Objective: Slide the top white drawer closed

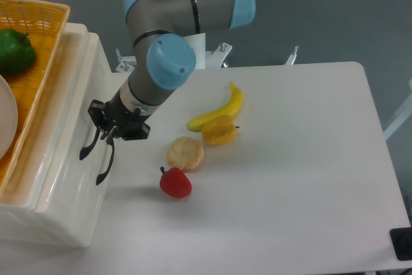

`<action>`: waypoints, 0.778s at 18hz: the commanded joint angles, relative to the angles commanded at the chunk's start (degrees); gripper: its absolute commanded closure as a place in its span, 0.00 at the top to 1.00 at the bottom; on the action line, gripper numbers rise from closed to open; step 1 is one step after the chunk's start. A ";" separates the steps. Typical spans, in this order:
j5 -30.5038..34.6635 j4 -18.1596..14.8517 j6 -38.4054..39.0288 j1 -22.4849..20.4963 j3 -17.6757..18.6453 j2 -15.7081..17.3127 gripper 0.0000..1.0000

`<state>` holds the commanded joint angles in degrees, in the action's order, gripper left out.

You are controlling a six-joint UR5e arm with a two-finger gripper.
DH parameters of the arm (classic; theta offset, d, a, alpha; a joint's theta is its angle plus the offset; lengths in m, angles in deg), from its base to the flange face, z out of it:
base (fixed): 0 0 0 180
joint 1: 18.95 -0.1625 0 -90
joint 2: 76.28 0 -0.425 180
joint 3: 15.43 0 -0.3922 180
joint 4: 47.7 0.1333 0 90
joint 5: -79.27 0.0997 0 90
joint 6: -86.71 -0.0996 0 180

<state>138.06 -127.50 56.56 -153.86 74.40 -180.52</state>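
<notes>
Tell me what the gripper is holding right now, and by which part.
The gripper is at the black handle of the top white drawer, at the handle's upper end. Whether the fingers actually clamp it or only press against it cannot be told.

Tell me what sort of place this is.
Likely a robot lab test bench: a robot arm with its pincer at the top white drawer, toy-like fruit such as a banana on a bare white table.

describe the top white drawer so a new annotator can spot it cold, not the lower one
Start at the glossy white plastic cabinet at the table's left edge, with the woven orange basket on top. The top white drawer is the upper front panel just under that basket, where the black two-finger gripper is. Its curved black handle sits above and left of the lower drawer's identical handle.
</notes>
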 joint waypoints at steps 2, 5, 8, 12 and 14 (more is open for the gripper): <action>0.00 0.00 -0.44 -2.20 -1.23 0.09 0.38; -0.09 0.09 -2.80 -6.41 -2.29 0.26 0.52; -0.09 0.09 -4.31 -11.07 -3.17 0.26 0.69; 0.96 3.77 -4.31 -14.42 -3.43 0.35 1.00; 4.46 5.61 -4.31 -14.86 -3.43 -0.17 1.00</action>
<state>142.53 -121.89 52.25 -168.72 70.97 -180.69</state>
